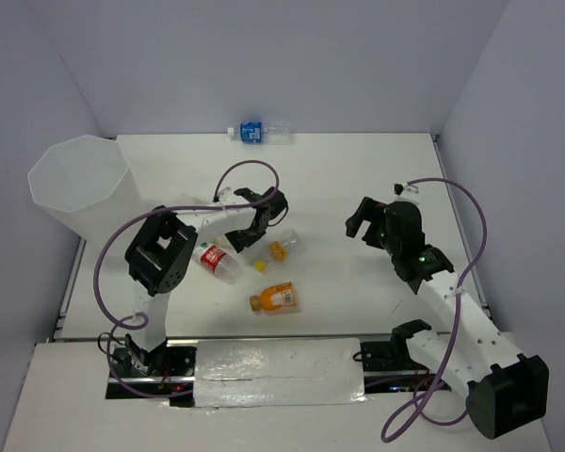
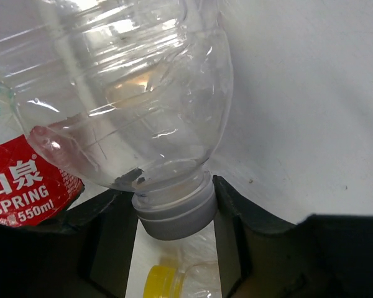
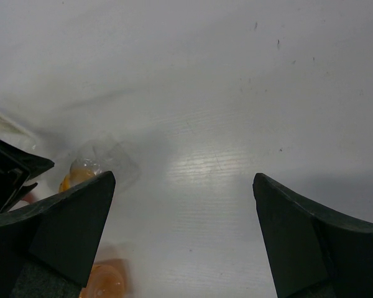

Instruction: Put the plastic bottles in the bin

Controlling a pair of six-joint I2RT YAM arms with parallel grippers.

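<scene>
Bin [image 1: 75, 174] lies rear-left of left gripper [image 2: 174, 205], which clamps white-capped bottle [image 2: 130, 93] at the cap, body pointing away from wrist; right gripper [image 3: 183, 205], farther off, gapes empty.

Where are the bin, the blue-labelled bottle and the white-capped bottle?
bin [image 1: 96, 218], top external view, on its side wall.
blue-labelled bottle [image 1: 252, 132], top external view, on its label.
white-capped bottle [image 2: 173, 214], left wrist view, on its cap.

Glossy clear plastic bottle [image 2: 130, 93], matt table [image 2: 298, 93]
</scene>
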